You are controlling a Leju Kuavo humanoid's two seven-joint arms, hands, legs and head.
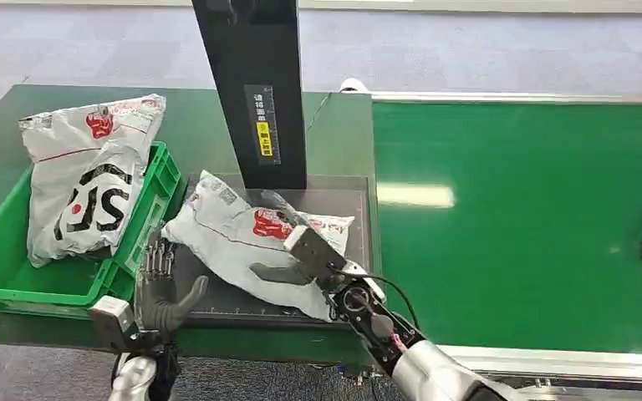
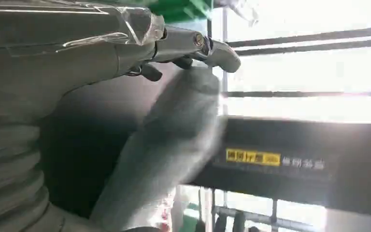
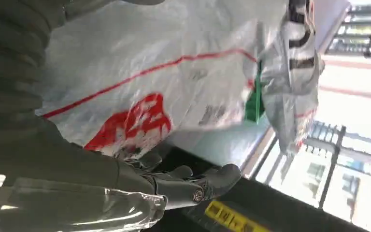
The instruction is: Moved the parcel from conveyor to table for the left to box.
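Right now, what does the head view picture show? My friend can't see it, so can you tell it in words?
The right robot hand rests on a white parcel lying on a dark mat below a black post. The left robot hand waits open beside a green bin holding more parcels. A green conveyor runs on the right.

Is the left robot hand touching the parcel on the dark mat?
Apart. Head view shows the left robot hand open, with dark mat visible between it and the parcel.
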